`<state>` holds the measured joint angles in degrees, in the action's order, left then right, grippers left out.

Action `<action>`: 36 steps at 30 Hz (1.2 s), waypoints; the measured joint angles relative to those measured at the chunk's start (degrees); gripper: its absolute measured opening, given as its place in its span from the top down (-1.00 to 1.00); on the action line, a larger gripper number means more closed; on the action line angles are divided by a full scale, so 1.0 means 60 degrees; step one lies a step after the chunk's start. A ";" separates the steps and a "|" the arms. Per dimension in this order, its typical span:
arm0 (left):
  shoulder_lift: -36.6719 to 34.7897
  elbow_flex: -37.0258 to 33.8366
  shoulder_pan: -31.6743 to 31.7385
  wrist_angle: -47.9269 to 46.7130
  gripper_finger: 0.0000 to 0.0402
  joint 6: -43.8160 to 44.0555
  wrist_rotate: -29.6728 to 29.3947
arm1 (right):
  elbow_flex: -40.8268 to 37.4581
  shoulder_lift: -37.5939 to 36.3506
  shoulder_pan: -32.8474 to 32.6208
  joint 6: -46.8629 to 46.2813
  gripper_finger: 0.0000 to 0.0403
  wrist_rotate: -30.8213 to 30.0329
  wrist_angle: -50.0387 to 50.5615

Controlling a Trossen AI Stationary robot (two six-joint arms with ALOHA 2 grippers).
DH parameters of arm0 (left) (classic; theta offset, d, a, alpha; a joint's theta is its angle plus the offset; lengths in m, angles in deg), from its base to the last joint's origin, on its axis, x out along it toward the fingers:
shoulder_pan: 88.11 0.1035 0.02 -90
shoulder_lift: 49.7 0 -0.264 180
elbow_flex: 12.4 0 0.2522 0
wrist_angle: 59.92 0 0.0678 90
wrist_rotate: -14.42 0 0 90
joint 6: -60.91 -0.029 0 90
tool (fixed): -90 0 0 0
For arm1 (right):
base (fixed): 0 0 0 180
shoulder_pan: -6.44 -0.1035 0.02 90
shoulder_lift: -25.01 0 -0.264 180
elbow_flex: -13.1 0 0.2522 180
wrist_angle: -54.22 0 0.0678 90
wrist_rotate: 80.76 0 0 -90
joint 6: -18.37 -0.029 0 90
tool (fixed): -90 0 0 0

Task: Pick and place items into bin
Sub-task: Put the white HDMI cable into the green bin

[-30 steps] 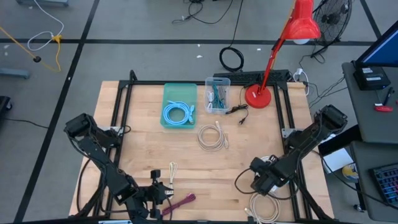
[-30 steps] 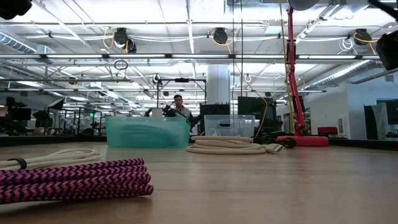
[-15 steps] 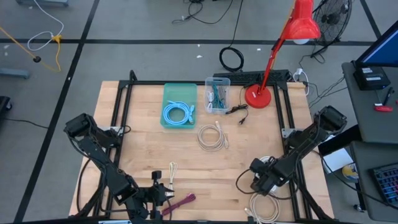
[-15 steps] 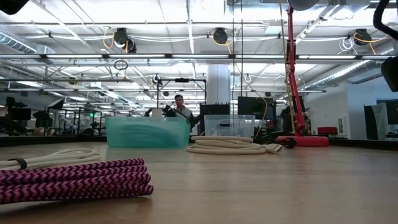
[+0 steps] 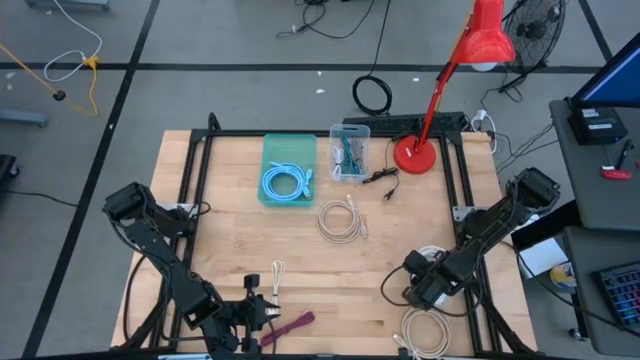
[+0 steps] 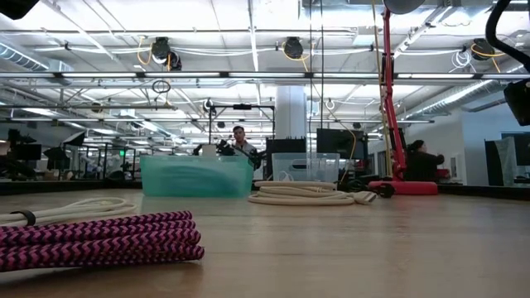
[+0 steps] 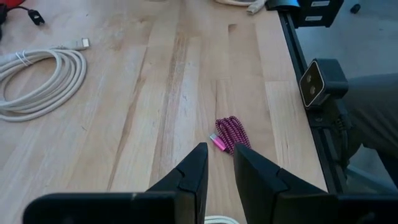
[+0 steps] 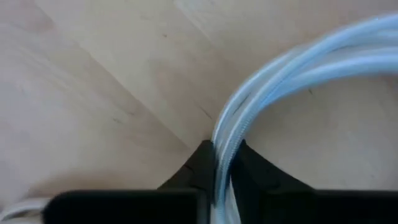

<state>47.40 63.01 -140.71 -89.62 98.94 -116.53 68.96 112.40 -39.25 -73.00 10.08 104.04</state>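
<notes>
A white coil lies near the table's front right edge, and my right gripper is shut on it. My left gripper hovers at the front left with a narrow gap between its fingers and nothing in it. A maroon cord lies just past its fingertips. A cream cord lies beside it, and a beige coil lies mid-table. A light blue coil lies in the teal bin. The clear bin holds teal cords. My right gripper pinches several strands of the white coil's loop between its two fingers. The fingers come from above and lie across the strands. The rest of the loop curves away over the wood. Whether it is lifted I cannot tell.
The red lamp stands at the far right with its black cord on the wood beside the clear bin. A black frame rail runs along the table's edge. Bare wood lies between the beige coil and both grippers.
In the low view, the dark part of my right arm has sunk a little. The coils and cords lie where they were.
</notes>
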 joint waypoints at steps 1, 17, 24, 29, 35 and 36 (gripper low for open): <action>0.0000 0.0000 0.0000 0.0002 0.60 0.0013 -0.0008 | 0.0000 0.0000 -0.0003 0.0073 0.91 -0.0032 -0.0022; 0.0000 -0.0004 0.0270 -0.0369 0.60 0.1384 -0.1610 | 0.3177 0.0062 0.1362 0.4820 0.96 -0.3031 0.0360; 0.0000 -0.0007 0.0391 -0.0665 0.60 0.2045 -0.1697 | 0.5022 0.0044 0.3026 0.8479 0.96 -0.4076 -0.0134; 0.0000 -0.0007 0.0189 -0.0650 0.60 0.2268 -0.1700 | 0.5735 0.0044 0.5093 1.0400 0.96 -0.3191 -0.0758; 0.0000 -0.0007 -0.0311 -0.0624 0.60 0.2761 -0.2048 | 0.6252 0.0382 0.8149 1.1267 0.96 -0.0410 -0.1505; 0.0000 -0.0007 -0.0408 -0.0613 0.60 0.2813 -0.2181 | 0.6420 0.0574 0.8599 1.1363 0.96 0.0053 -0.1513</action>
<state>47.40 62.97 -143.16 -93.30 115.82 -129.62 107.48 115.85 12.34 -4.82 10.40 94.96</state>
